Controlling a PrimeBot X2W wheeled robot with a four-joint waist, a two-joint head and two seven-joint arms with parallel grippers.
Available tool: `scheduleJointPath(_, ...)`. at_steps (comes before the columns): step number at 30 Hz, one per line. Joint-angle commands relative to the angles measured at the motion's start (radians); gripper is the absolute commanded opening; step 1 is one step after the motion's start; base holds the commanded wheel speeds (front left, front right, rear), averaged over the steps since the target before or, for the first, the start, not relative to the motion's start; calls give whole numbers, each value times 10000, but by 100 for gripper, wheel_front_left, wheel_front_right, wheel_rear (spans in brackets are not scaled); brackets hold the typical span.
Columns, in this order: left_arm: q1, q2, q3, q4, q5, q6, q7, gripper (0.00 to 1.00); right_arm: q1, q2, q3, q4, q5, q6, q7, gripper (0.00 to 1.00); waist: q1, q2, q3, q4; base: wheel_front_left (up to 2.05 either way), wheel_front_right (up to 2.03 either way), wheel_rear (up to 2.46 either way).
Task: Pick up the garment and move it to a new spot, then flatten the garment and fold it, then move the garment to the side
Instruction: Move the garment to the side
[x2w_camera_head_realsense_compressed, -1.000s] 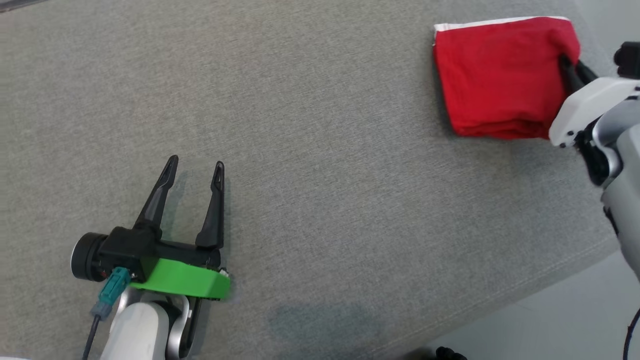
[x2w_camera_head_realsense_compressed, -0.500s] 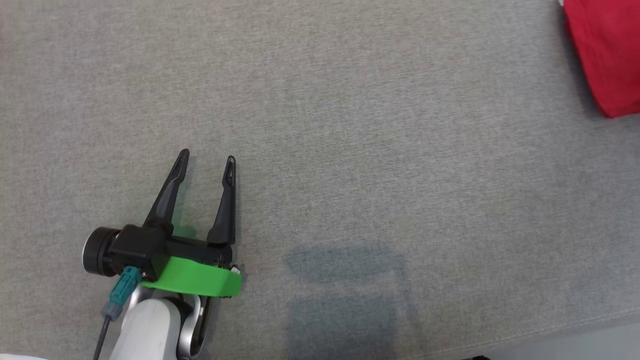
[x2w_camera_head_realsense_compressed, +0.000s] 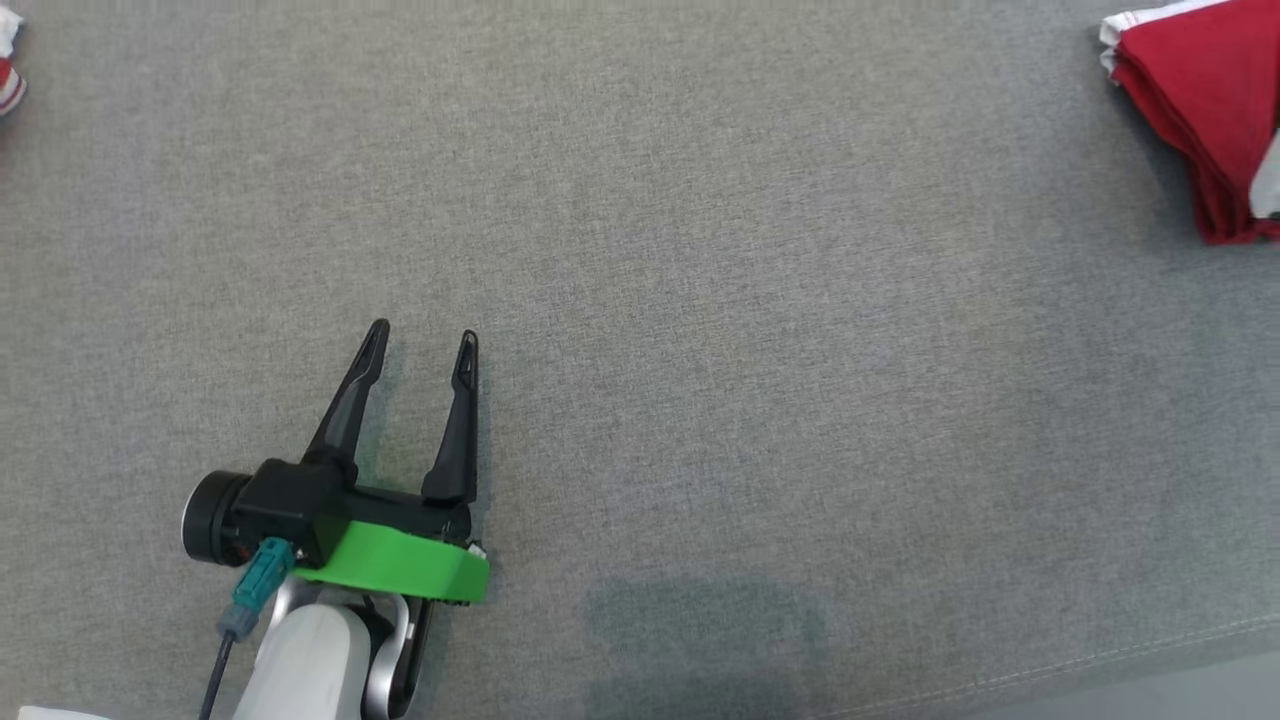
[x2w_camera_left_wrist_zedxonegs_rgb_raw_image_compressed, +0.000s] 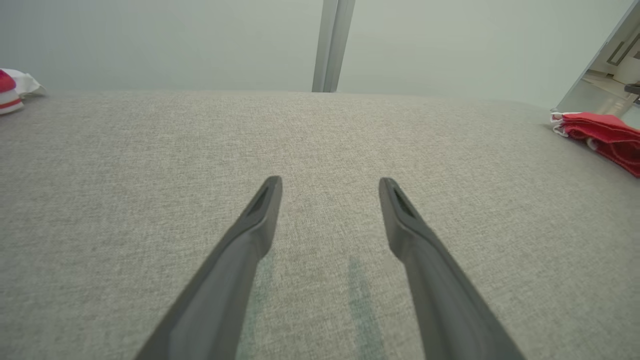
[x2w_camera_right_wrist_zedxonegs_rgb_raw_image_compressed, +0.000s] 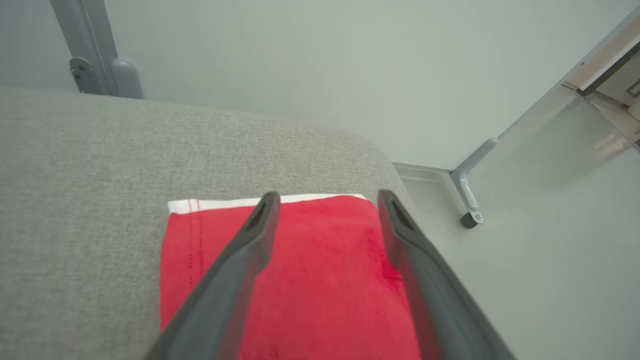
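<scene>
Grey woven fabric covers the worktop (x2w_camera_head_realsense_compressed: 700, 300), with a pale wall behind it. The garment (x2w_camera_head_realsense_compressed: 1195, 110), red with a white hem and folded, lies at the far right corner, close to the right edge. My right tool (x2w_camera_right_wrist_zedxonegs_rgb_raw_image_compressed: 327, 194) is over it, fingers spread apart. My left tool (x2w_camera_head_realsense_compressed: 423, 331) is towards the front edge, well apart from the garment, its fingers spread too. A red-and-white cloth (x2w_camera_head_realsense_compressed: 8, 65) lies at the far left edge.

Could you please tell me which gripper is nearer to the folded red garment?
Right. The right gripper is poised open directly over the garment; the left gripper sits open far across the grey surface from it.
</scene>
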Motion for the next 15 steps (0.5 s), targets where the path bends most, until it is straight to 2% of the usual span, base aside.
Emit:
scheduleJointPath(1,102,5,69,87,-97,26,-62,100,212,285,74,-190,223,-14,-86,100,0,0,-636,-216,0,0,0)
scheduleJointPath(8,400,-53,385,667,-452,91,-125,100,1134,1202,858,-1574,1291,-14,-180,100,0,0,-2113,-135,0,0,0)
scheduleJointPath(15,899,-170,893,1421,-800,279,-171,100,2829,1720,1153,-2936,1996,-14,-188,100,0,0,-3576,288,0,0,0)
